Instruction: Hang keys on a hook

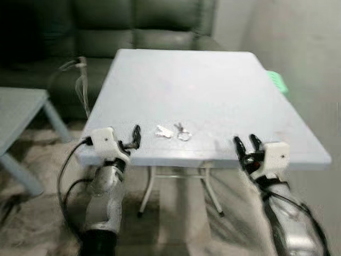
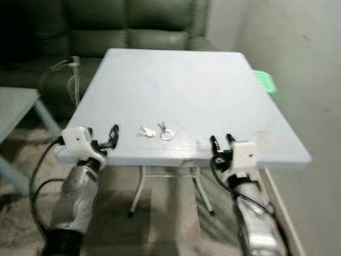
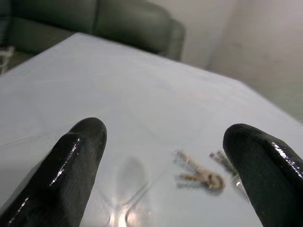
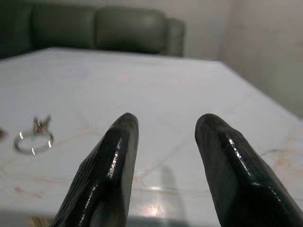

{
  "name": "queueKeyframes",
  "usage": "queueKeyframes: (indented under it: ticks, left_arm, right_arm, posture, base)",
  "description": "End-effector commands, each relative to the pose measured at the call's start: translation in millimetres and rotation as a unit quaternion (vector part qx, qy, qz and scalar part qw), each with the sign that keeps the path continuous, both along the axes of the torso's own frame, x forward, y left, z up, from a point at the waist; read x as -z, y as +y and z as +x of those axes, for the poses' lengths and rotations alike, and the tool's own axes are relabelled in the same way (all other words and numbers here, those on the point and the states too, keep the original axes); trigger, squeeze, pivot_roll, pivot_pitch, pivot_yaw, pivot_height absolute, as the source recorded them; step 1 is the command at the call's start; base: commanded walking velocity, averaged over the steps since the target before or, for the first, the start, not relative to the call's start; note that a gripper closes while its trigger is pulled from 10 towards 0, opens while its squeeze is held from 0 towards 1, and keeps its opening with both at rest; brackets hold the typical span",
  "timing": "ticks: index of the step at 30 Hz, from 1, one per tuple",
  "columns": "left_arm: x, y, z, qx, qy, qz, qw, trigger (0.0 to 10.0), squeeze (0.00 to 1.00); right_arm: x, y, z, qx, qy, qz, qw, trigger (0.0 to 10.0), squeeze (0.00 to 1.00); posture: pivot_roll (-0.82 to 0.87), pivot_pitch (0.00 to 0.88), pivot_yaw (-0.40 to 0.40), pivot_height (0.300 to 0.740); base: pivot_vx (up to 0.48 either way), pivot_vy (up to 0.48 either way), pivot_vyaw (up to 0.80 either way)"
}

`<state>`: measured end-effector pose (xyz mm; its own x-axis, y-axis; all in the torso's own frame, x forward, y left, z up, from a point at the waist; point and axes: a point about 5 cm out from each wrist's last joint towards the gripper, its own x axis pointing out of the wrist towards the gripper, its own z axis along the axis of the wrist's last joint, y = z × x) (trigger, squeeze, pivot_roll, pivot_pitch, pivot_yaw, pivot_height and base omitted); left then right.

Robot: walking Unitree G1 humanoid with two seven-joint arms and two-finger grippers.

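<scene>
Between both open jaws, apparently untouched: keys [image 1: 173, 131] on table [image 1: 213, 80].

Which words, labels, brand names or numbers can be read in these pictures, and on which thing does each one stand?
None can be read. The pale blue-grey rectangular table, the small silver metal keys on a ring, the dark green leather sofa and both white wrist housings carry no legible text; any stamping on the keys is too small and blurred.

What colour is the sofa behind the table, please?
The sofa is dark green, clearest in the left eye view, beyond the pale table.
</scene>
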<state>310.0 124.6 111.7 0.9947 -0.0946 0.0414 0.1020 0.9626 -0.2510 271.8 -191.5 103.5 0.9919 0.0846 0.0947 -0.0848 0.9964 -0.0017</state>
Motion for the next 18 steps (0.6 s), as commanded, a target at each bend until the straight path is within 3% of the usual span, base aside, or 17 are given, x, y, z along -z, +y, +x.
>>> queueKeyframes:
  ticks: [1,15,18]
  left_arm:
    - [-2.5,10.8,0.9,-0.02,-0.004,0.008,1.0,10.0,0.0]
    - [-2.7,10.0,1.8,-0.021,-0.003,0.005,1.0,10.0,0.0]
    - [-2.9,10.6,2.0,-0.022,-0.004,0.006,1.0,10.0,0.0]
  right_arm:
    - [-8.1,7.1,4.1,-0.012,-0.017,0.001,1.0,10.0,0.0]
    - [-8.2,7.4,5.0,-0.012,-0.017,0.002,1.0,10.0,0.0]
    - [-7.9,7.9,4.9,-0.012,-0.017,0.003,1.0,10.0,0.0]
  posture:
    - [-0.05,0.003,-0.043,0.74]
    - [-0.05,0.006,-0.041,0.74]
    - [-0.05,0.007,-0.039,0.74]
  base:
    - [0.0,0.0,0.0]
    - [0.0,0.0,0.0]
    - [0.281,0.0,0.0]
